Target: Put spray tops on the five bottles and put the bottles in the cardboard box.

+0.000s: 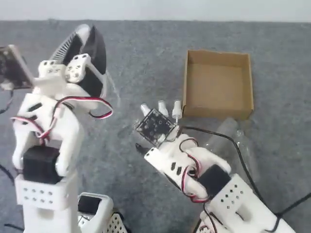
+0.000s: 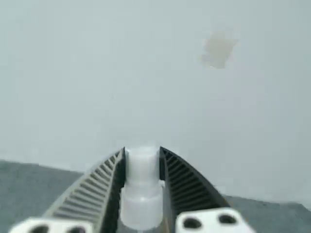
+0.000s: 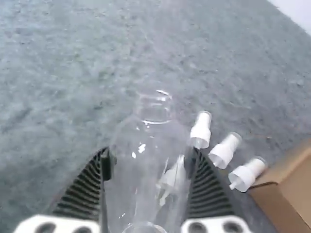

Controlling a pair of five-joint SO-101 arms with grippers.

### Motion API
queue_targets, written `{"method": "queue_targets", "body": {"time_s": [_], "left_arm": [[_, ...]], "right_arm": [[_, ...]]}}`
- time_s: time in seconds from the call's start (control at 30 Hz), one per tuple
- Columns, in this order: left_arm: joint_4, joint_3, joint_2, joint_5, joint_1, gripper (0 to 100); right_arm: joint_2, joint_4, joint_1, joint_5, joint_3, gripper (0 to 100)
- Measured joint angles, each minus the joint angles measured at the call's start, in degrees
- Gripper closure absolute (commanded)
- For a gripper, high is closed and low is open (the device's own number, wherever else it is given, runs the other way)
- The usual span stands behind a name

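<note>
The grey carpeted table (image 1: 146, 58) carried the cardboard box (image 1: 218, 82) on its far side, open-topped and with nothing in it. Just in front of the box lay more clear bottles (image 1: 235, 141), though how many was hard to tell through the glare. The right gripper (image 3: 149, 154) sat low over the carpet, its jaws nearly shut and clamped on the body of a bottle (image 3: 150, 126) whose uncapped neck pointed away from the arm. The left gripper (image 2: 142, 151) was raised well off the table and aimed at the wall, its jaws drawn in narrow on a white spray top (image 2: 141, 194). Three loose spray tops (image 3: 224, 149) lay in a row near the box corner. The step in hand looked to be joining top to bottle. It would go best with the right arm holding the neck steady without crushing the thin plastic. The left arm would swing down, line the top up squarely with the opening, and press it home along the bottle's axis.
</note>
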Motion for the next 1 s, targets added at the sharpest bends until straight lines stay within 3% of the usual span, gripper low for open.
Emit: {"method": "queue_targets", "body": {"time_s": [0.23,0.5,1.0], "left_arm": [[-0.7,3.8,-0.1,3.1,0.7,99],[5.5,3.8,-3.1,4.0,2.5,99],[0.6,6.1,-5.5,4.0,4.3,99]], "right_arm": [[-2.4,-5.0,-0.1,0.0,3.7,99.3],[-2.6,-5.5,-0.1,0.0,3.7,99.3],[-2.6,-5.5,-0.1,-0.1,3.7,99.3]]}}
